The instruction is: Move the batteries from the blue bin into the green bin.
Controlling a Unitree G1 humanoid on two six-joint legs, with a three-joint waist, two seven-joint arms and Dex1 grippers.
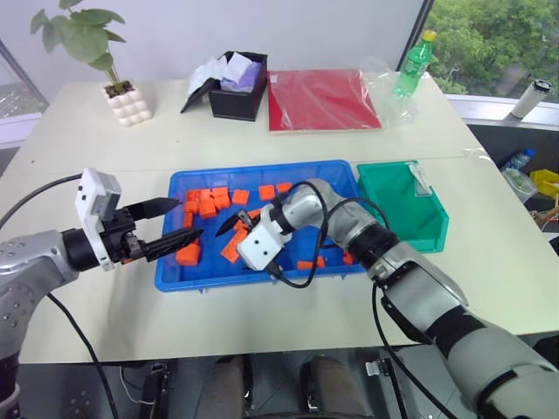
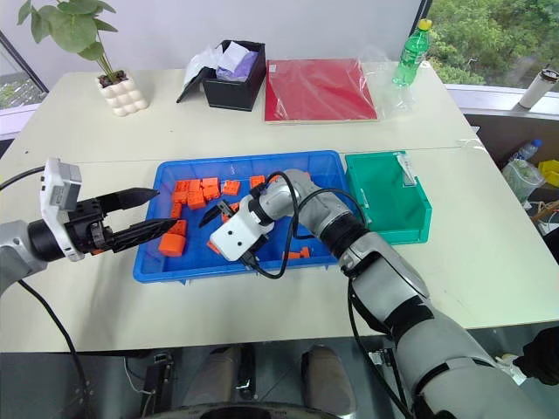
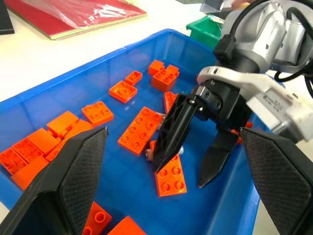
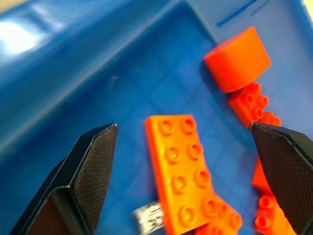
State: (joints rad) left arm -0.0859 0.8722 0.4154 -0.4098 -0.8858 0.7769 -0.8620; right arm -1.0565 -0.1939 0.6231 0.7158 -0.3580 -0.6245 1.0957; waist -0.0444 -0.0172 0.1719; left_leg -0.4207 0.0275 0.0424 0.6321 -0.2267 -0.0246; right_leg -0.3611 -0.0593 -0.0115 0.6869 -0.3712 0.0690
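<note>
Hovering right gripper (image 3: 188, 169) wide open over battery (image 4: 148, 217) wedged beside orange block (image 4: 183, 171) in blue bin (image 1: 262, 278); you need straddle. Left gripper (image 1: 170, 229) open, idle at bin's edge. Green bin (image 1: 410, 218) waits alongside.

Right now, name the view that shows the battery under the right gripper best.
Left wrist view: the battery lies on the blue bin floor beside an orange block, below the open right gripper. Right wrist view catches only its end beside the block. In the eye views it is too small to tell.
</note>
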